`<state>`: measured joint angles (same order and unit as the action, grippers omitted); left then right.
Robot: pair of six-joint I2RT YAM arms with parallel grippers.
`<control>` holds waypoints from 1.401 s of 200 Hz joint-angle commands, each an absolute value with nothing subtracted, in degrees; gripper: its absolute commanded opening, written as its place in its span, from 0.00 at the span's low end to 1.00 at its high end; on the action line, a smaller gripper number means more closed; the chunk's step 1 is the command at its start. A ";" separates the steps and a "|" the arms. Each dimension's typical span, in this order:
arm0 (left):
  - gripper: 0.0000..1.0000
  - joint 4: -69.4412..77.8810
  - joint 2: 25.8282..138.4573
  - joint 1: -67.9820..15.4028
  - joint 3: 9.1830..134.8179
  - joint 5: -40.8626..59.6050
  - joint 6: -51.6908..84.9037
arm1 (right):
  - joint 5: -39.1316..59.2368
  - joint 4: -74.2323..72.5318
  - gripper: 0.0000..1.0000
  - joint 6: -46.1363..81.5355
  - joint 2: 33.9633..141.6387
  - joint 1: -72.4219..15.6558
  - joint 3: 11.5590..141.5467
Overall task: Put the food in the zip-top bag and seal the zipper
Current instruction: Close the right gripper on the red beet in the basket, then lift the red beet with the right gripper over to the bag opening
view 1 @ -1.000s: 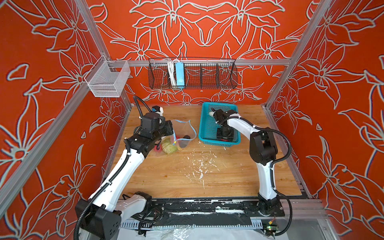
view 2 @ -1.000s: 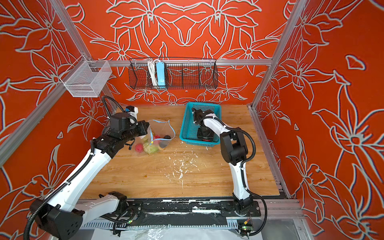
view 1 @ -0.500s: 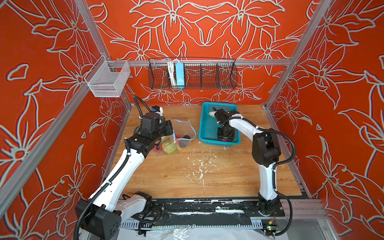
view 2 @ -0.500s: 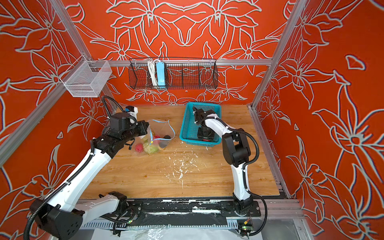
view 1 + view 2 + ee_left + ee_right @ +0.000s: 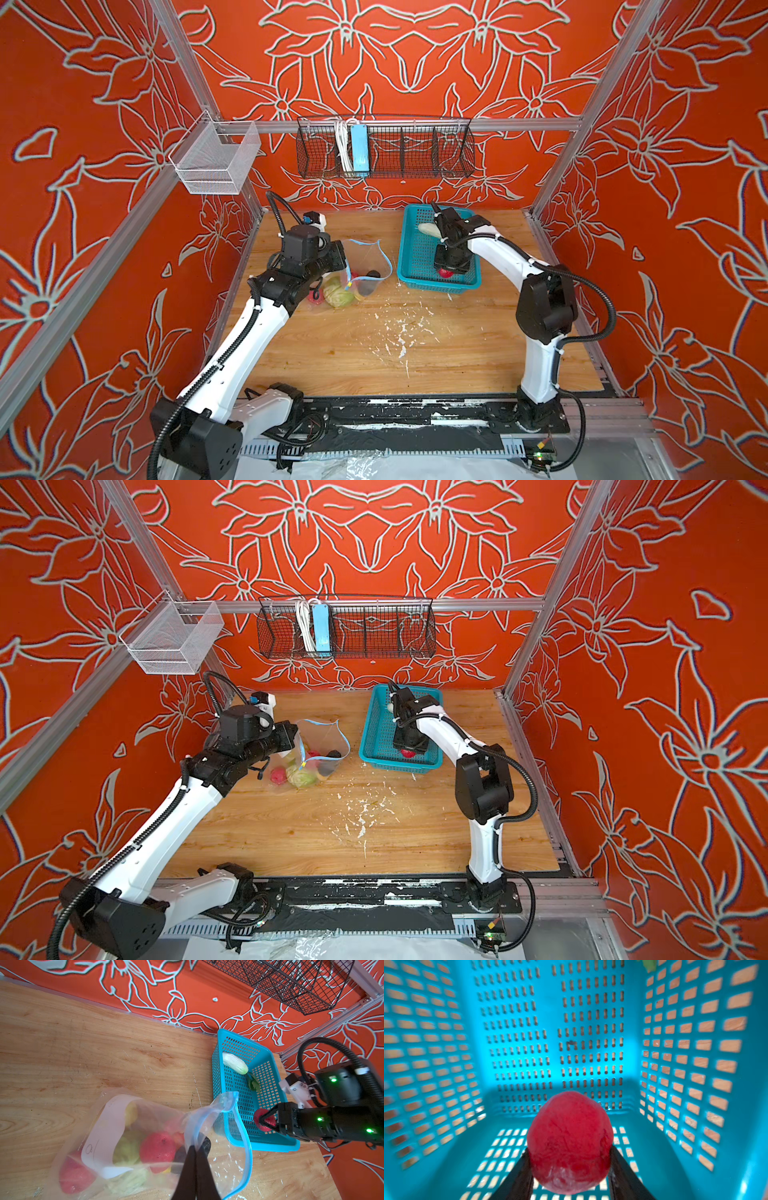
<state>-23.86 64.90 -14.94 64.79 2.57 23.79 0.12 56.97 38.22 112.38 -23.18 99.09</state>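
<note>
Grip on both sides looks deliberate. With the table's [image 5: 374, 357] far edge as twelve, the zip-top bag [image 5: 368, 262] lies at eleven o'clock of its middle, the teal basket [image 5: 436, 286] at one. The left gripper [image 5: 195, 1148] is clenched on the bag's rim beside the zipper [image 5: 247, 1147], lifting the mouth so it gapes toward the basket at three o'clock; a cabbage [image 5: 338, 294] and red fruits [image 5: 158, 1151] already sit inside. The right gripper [image 5: 570, 1154], down at the basket's six o'clock end, clasps a red fruit [image 5: 569, 1126] between its jaws, probably the next thing for the bag. A white radish [image 5: 234, 1062] waits at the basket's twelve o'clock end
</note>
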 commanded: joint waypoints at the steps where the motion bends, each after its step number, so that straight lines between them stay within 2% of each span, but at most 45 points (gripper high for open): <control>1: 0.00 -22.86 64.21 -14.77 64.36 2.20 23.35 | 1.64 55.33 0.44 40.77 109.82 -23.19 97.94; 137: 0.00 -22.76 63.91 -14.77 64.34 2.40 23.40 | 2.93 50.54 0.44 42.79 104.99 -27.79 99.37; 280: 0.00 -22.76 63.80 -14.83 64.34 2.28 23.38 | 3.31 47.72 0.44 43.06 104.70 -34.25 103.77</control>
<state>-23.86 64.90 -14.94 64.79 2.59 23.79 3.09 48.45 42.26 106.28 -33.19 100.99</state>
